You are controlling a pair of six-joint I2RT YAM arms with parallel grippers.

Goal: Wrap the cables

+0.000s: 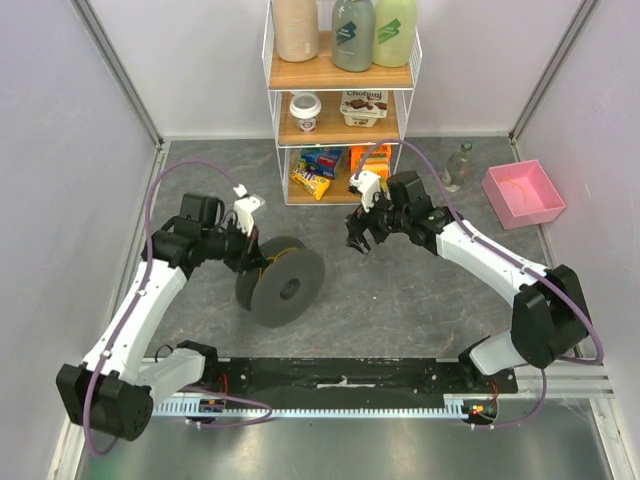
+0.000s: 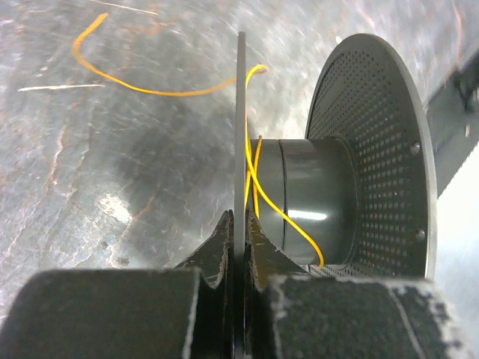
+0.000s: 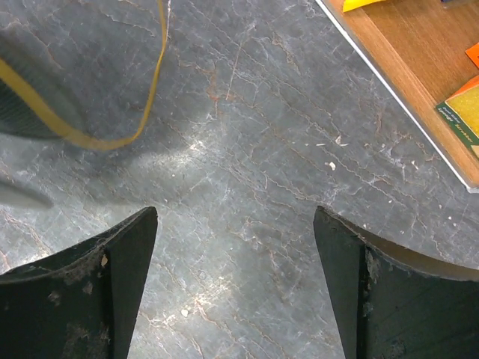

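Top external, L claw (image 1: 246, 252) pinching spool (image 1: 288, 287) rim, R claw (image 1: 361, 240) spread, angled downward.

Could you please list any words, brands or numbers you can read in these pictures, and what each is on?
"Chobani": on the tub, middle shelf.
Bottles, cup, snack packets: print too small to read.
Wrist views: no text.
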